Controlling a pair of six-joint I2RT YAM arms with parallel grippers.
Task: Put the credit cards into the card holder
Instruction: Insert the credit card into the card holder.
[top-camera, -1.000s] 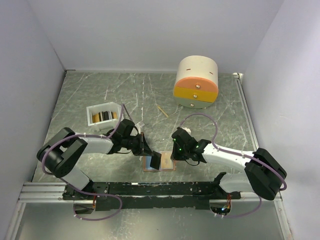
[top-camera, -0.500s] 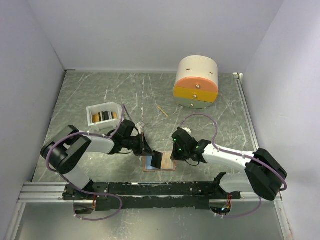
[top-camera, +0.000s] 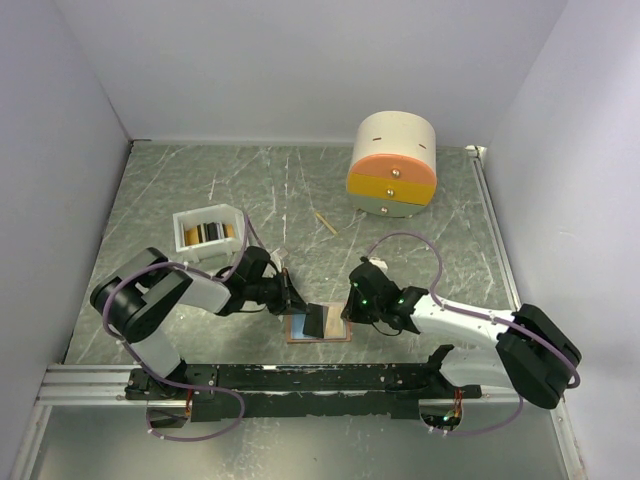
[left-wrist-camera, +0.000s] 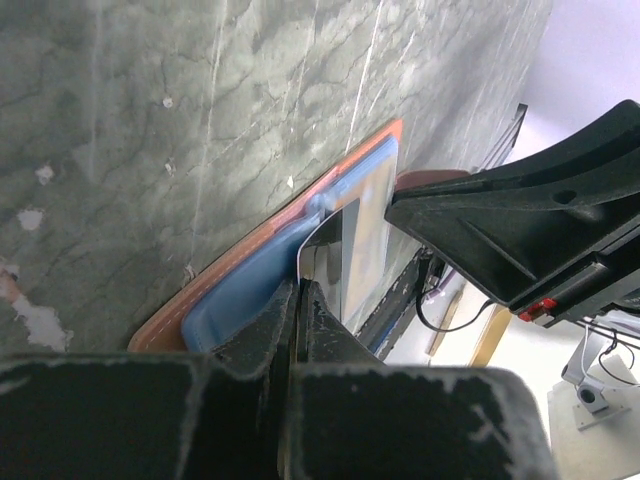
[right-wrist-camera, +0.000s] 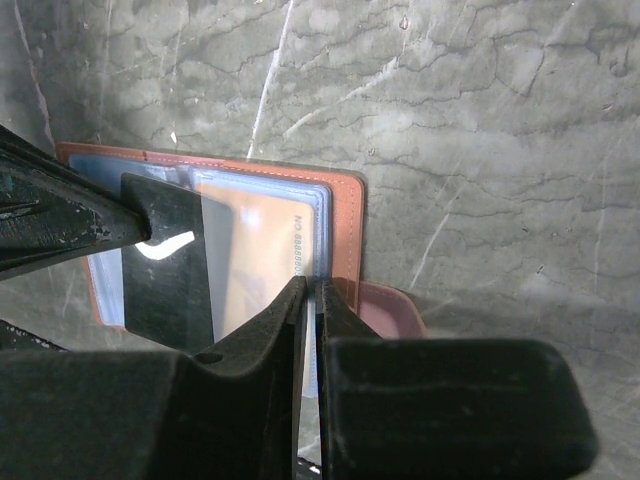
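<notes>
Open card holder (top-camera: 338, 330) flat at the table's (top-camera: 300, 190) 6 o'clock, left claw (left-wrist-camera: 300, 290) from its 9 o'clock clamped on a black credit card (right-wrist-camera: 168, 270) over the blue sleeve, right claw (right-wrist-camera: 308, 292) at 3 o'clock pinched tight on the holder's edge

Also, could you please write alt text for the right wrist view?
The right gripper, shut, pinches the edge of the open card holder on the marble table. The left gripper holds a black card over its blue inner face.

Leathery card holder (right-wrist-camera: 346, 215) — glossy plastic sleeves (right-wrist-camera: 262, 250)
</notes>
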